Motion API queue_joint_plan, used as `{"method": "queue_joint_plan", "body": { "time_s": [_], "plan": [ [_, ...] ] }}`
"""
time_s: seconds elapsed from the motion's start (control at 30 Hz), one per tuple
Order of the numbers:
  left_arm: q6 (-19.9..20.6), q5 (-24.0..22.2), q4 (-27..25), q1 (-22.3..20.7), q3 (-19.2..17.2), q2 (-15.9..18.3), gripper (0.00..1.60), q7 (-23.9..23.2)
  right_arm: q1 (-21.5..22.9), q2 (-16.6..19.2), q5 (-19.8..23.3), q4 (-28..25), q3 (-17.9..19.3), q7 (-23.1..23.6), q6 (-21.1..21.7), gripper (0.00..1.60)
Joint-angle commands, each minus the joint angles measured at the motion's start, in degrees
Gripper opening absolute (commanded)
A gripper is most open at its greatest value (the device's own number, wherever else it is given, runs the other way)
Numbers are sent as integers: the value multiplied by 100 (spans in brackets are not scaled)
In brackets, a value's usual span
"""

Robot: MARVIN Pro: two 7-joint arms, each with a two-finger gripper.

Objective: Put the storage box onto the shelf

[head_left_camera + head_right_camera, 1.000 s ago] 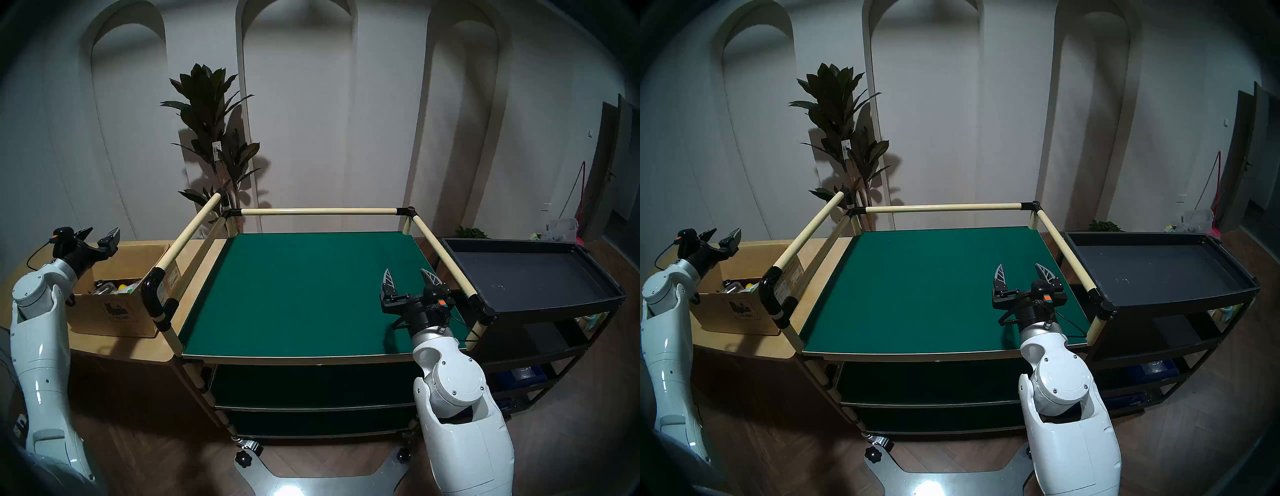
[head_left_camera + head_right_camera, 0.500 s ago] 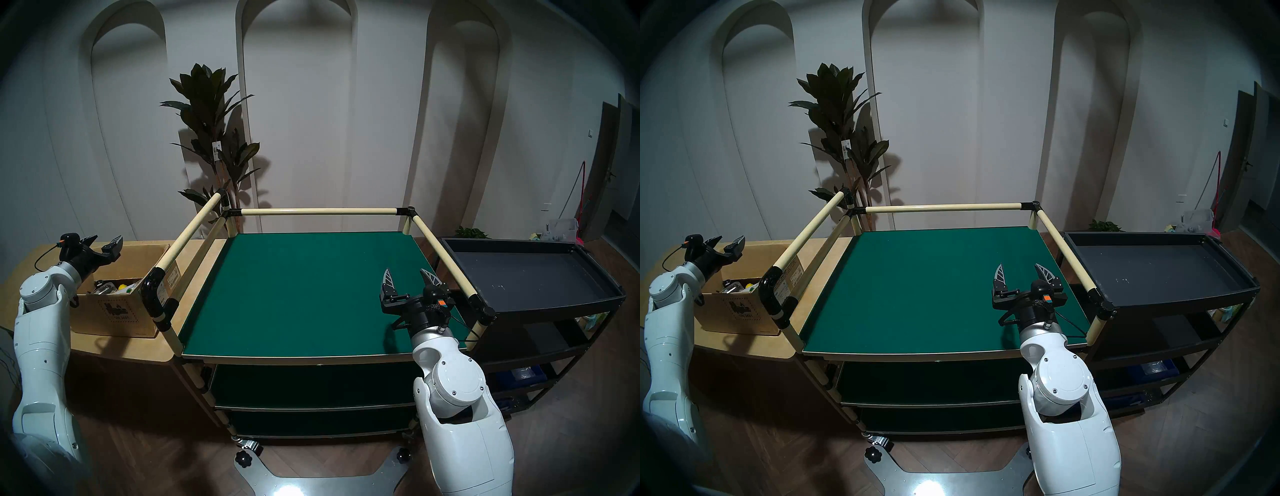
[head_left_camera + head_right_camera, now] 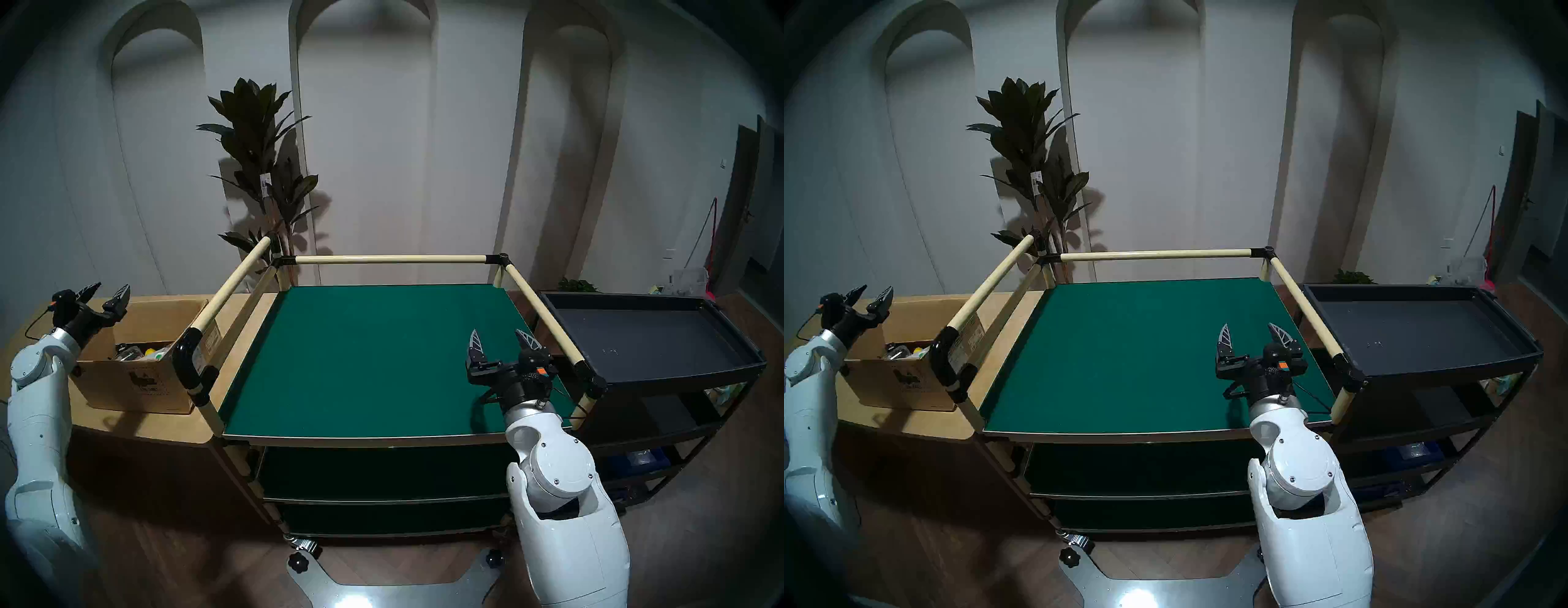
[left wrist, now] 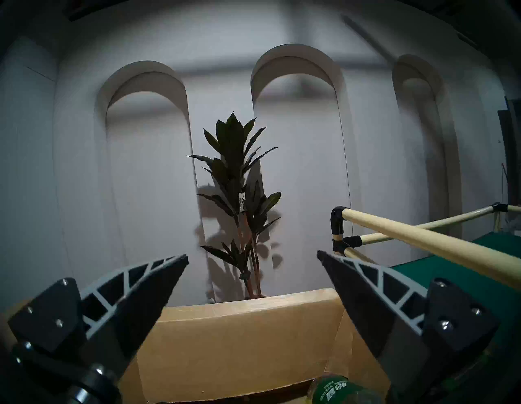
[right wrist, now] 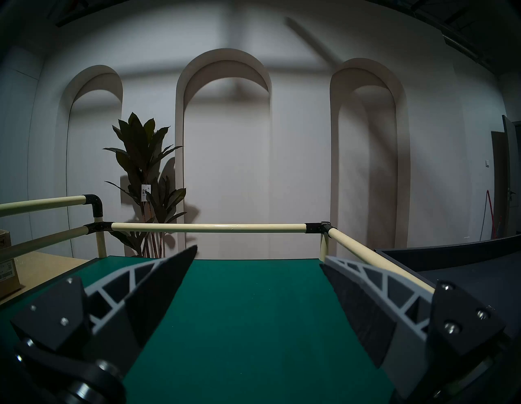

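Observation:
The storage box (image 3: 140, 382) is an open brown cardboard carton with a black label on its near side. It stands on the wooden counter left of the shelf and holds small items. It also shows in the head right view (image 3: 898, 380) and the left wrist view (image 4: 239, 347). The shelf (image 3: 382, 356) has a bare green top board inside cream rails. My left gripper (image 3: 108, 291) is open and empty above the box's left rear corner. My right gripper (image 3: 500, 335) is open and empty, low over the shelf's right side.
A light wooden counter (image 3: 140, 424) carries the box. A black metal cart with a grey tray (image 3: 636, 335) stands right of the shelf. A tall potted plant (image 3: 263, 170) stands behind the shelf's left rear corner. Cream rails (image 3: 233, 284) ring the shelf top.
My left gripper has swung left and back, from over the box's rear edge to its left rear corner. The right arm and the box have not moved.

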Motion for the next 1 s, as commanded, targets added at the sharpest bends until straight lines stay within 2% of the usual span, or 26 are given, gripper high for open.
{"method": "queue_joint_plan", "body": {
  "time_s": [0.0,0.1,0.13,0.17,0.33,0.37,0.43,0.47,0.53,0.57,0.63,0.67,0.73,0.77,0.8,0.83,0.87,0.97],
  "plan": [
    [-222,158,-77,-393,136,603,160,-455,33,-9,3,-120,8,-11,-29,160],
    [-169,190,-237,-596,76,724,160,-566,41,-7,2,-103,7,-9,-28,160],
    [-146,190,-276,-650,118,859,160,-660,43,-6,2,-98,7,-9,-28,160],
    [-136,200,-382,-687,15,785,160,-692,44,-6,2,-93,7,-8,-28,160],
    [-30,335,-574,-861,10,1121,160,-1189,50,-5,0,-75,6,-7,-28,160],
    [-13,359,-619,-917,-57,1069,160,-1258,51,-5,0,-73,6,-7,-28,160],
    [63,414,-631,-906,15,1337,160,-1499,54,-5,0,-68,5,-7,-28,160],
    [85,483,-702,-968,-75,1195,160,-1562,54,-5,0,-65,5,-7,-29,160],
    [180,544,-692,-914,55,1496,160,-1837,56,-5,-1,-62,5,-7,-29,160],
    [197,609,-745,-962,-8,1350,160,-1831,57,-5,-1,-61,5,-7,-30,160],
    [284,722,-718,-870,154,1650,160,-2207,59,-5,-1,-57,5,-7,-30,160],
    [301,813,-761,-877,147,1559,160,-2194,60,-5,-1,-55,5,-7,-30,160],
    [359,946,-757,-819,309,1782,160,-2531,62,-5,-1,-50,5,-7,-31,160],
    [371,1016,-789,-840,323,1720,160,-2508,62,-5,-2,-50,5,-7,-31,160],
    [404,1079,-764,-782,476,1943,160,-2759,63,-5,-2,-47,5,-7,-31,160],
    [415,1168,-806,-829,465,1807,160,-2711,64,-5,-2,-46,5,-7,-31,160],
    [445,1240,-784,-791,595,1992,160,-2956,65,-5,-2,-44,5,-7,-31,160],
    [468,1475,-784,-789,789,2095,160,-3213,67,-5,-2,-41,5,-7,-32,160]
  ]
}}
